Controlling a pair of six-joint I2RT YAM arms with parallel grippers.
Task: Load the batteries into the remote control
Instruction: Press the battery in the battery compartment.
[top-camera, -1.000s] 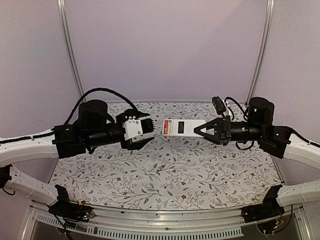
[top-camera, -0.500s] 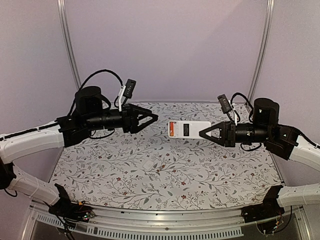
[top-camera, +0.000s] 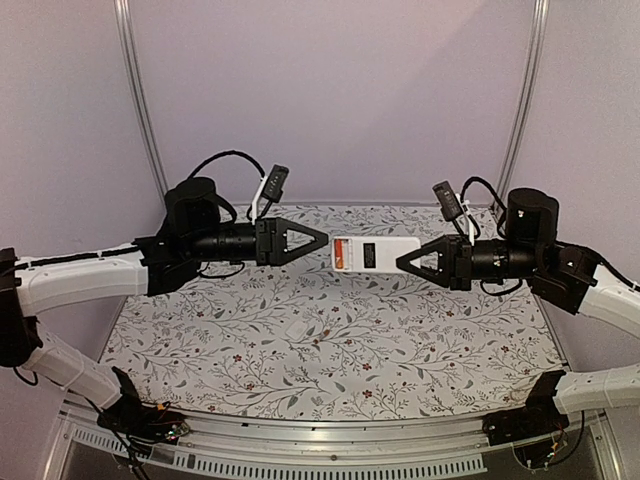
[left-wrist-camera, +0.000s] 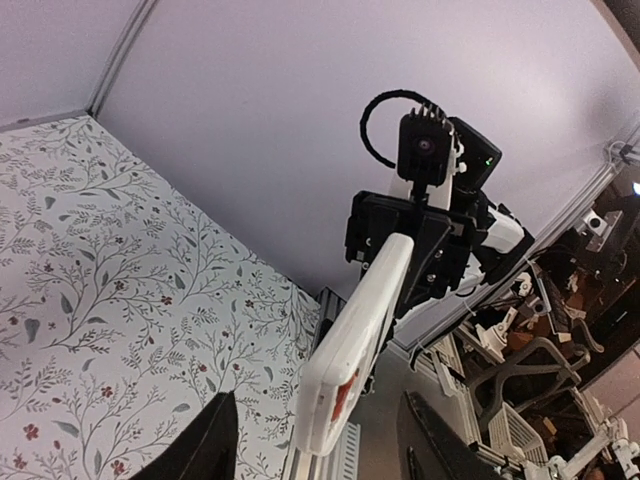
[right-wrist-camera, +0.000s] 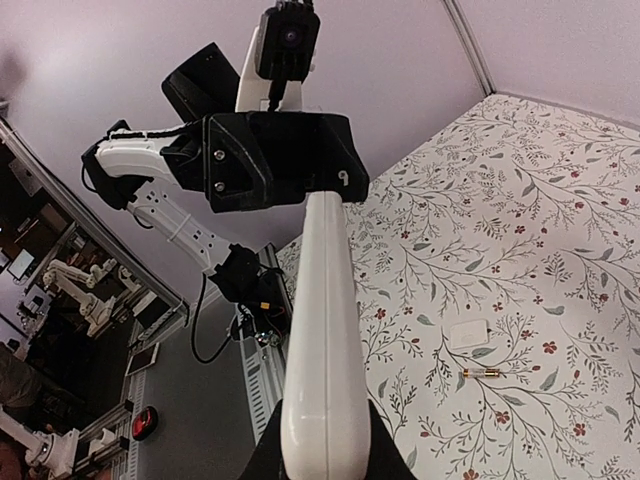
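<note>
The remote control (top-camera: 375, 256) is a slim white handset held level above the table, with a dark label on top and an orange-red patch at its left end. My right gripper (top-camera: 402, 262) is shut on its right end; in the right wrist view the remote control (right-wrist-camera: 325, 330) runs straight out from the right gripper (right-wrist-camera: 325, 455). My left gripper (top-camera: 326, 240) points at the free end, open. In the left wrist view its dark fingers (left-wrist-camera: 215, 440) stand either side of the remote control's (left-wrist-camera: 365, 320) tip without touching. One battery (right-wrist-camera: 481, 373) lies on the table.
A small flat white cover plate (top-camera: 297, 327) lies on the floral table cloth (top-camera: 420, 350), next to the battery; it also shows as the cover plate (right-wrist-camera: 467, 333) in the right wrist view. Metal rails edge the table front and rear corners.
My left gripper has turned at the wrist and swung right, up to the remote's free end. The right arm has shifted the remote slightly and keeps its grip.
</note>
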